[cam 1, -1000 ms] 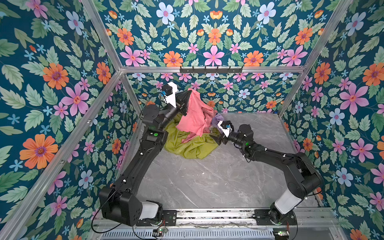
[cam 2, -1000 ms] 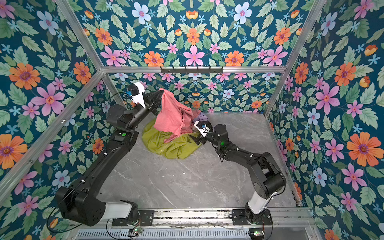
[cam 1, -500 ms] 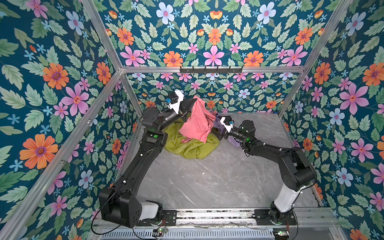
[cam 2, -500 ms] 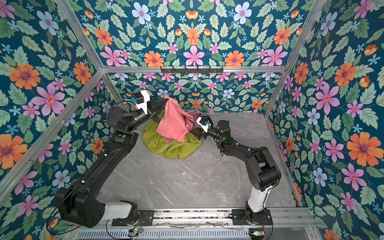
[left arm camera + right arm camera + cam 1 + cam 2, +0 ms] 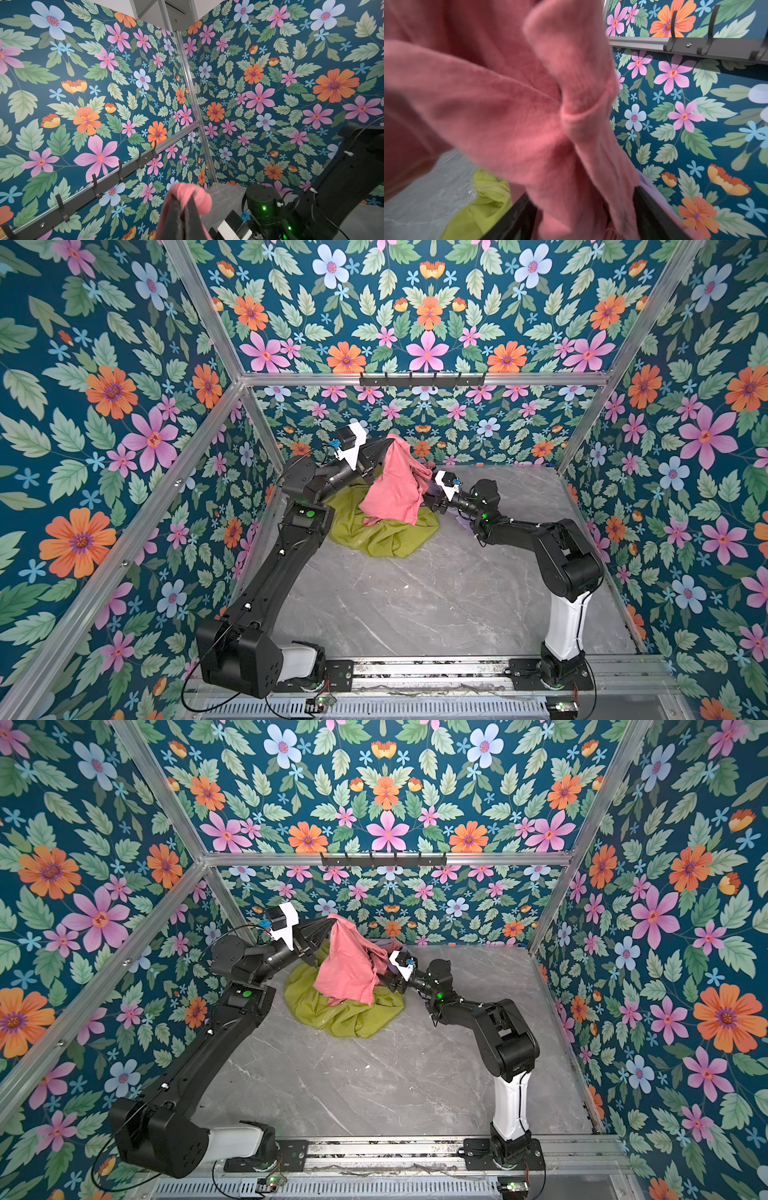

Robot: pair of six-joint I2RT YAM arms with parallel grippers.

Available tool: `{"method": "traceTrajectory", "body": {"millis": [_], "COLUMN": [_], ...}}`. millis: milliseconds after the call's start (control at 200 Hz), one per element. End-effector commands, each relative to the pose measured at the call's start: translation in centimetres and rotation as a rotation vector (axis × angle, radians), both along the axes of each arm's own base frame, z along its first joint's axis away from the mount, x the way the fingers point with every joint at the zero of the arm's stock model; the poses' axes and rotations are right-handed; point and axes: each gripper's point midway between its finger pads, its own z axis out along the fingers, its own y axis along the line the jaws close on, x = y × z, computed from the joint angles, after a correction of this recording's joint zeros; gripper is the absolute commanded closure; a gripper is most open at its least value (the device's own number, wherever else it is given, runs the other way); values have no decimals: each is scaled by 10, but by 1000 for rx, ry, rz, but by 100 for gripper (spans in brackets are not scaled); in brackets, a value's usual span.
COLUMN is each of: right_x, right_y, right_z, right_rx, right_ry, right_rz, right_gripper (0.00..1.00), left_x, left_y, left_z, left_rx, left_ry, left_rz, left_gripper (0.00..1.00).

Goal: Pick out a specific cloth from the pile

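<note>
My left gripper (image 5: 388, 440) (image 5: 330, 920) is raised above the pile and shut on the top fold of the salmon-pink cloth (image 5: 395, 485) (image 5: 347, 965). The left wrist view shows that fold bunched over the gripper (image 5: 182, 200). The cloth hangs down onto the olive-green cloth (image 5: 382, 535) (image 5: 349, 1019). My right gripper (image 5: 430, 501) (image 5: 384, 981) has reached in from the right at the cloth's hanging edge. In the right wrist view this gripper (image 5: 581, 193) is open, with the pink cloth (image 5: 508, 104) between its fingers. A lilac cloth (image 5: 652, 187) lies behind it.
The grey marble table (image 5: 415, 593) is walled in on three sides by floral panels on aluminium posts. A dark hook rail (image 5: 422, 379) (image 5: 99, 187) runs along the back wall above the pile. The green cloth (image 5: 483, 199) spreads forward on the table.
The left gripper has carried the pink cloth a little to the right. The right gripper has moved up to the cloth's hanging edge, and its jaws have narrowed around it.
</note>
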Motion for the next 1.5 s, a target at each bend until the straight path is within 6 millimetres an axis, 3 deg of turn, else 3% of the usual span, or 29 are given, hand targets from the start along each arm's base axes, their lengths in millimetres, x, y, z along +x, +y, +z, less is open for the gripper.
{"method": "traceTrajectory", "body": {"millis": [0,250,485,730,1495], "right_x": [-1,-2,-4,-3,3], "right_y": [5,10,10,9,18], "right_z": [13,13,20,36,123], "right_rx": [28,37,48,72,119], "right_ry": [-52,-77,-87,-107,-274], "right_rz": [12,20,27,13,-4], "right_gripper": [37,65,100,100,100], "left_x": [-7,-4,-2,0,4], "left_y": [3,5,7,12,30], "left_z": [13,12,10,8,10], "left_rx": [-22,-26,-31,-39,-87], "left_ry": [-57,-50,-47,-43,-41], "left_rz": [2,16,28,49,99], "left_gripper": [100,100,100,100,100]}}
